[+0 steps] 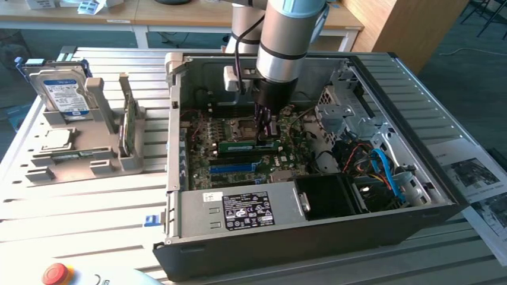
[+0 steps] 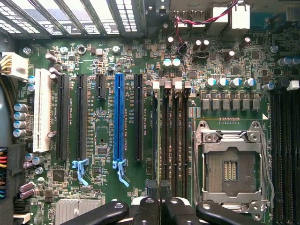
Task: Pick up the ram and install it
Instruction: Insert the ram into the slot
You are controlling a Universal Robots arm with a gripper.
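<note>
The ram is a narrow green stick lying along a memory slot of the motherboard inside the open computer case. My gripper reaches straight down onto it, near the stick's end on the exterior view's right. In the wrist view the black fingers stand close together, and the ram shows edge-on as a thin line running away from them among the dark memory slots. The jaws look shut on the ram's upper edge. How deep it sits in the slot I cannot tell.
The case walls surround the work area. A bare CPU socket lies beside the memory slots, and a blue slot strip on the other side. At the exterior view's left, a grey fixture holds a hard drive and another green stick.
</note>
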